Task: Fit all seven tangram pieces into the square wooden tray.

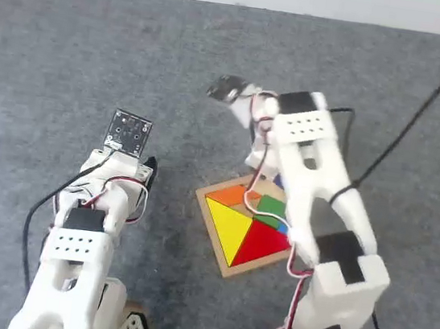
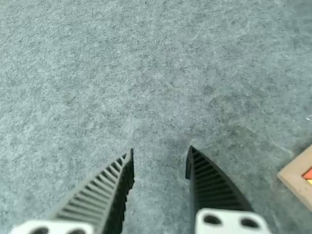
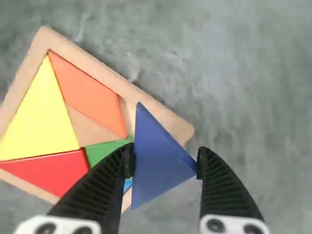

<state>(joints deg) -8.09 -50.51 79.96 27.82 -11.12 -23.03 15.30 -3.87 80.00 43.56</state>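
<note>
High view takes in a grey felt-covered table (image 1: 73, 48) and two white arms side by side, with the puzzle close to finished by the look of it. The right arm (image 1: 320, 174) stretches over the square wooden tray (image 1: 227, 271), which lies at an angle on the felt. The left arm (image 1: 85, 236) stands near the tray's left side.

In the tray, a large yellow triangle (image 1: 228, 222) and a large red triangle (image 1: 262, 243) lie flat, edge to edge, filling about half of it. An orange four-sided piece (image 3: 87, 90) sits along the far rim, touching the yellow triangle. A green piece (image 3: 105, 148) lies beside the red one, with a sliver of a light blue piece (image 3: 127, 184) next to it. That makes five pieces in the tray, as far as can be seen.

A sixth, the dark blue triangle (image 3: 156, 156), is pinched between the jaws of the right gripper (image 3: 165, 150). It is held over the tray's rim near one corner and is not yet seated; whether it touches the wood cannot be told. A triangular patch of bare wood (image 3: 92, 127) lies open between the orange and green pieces.

The seventh piece cannot be made out, since the arm hides part of the tray.

The left gripper (image 2: 161, 149) hovers over bare felt with its jaws spread and nothing between them, the tray's corner close by.
</note>
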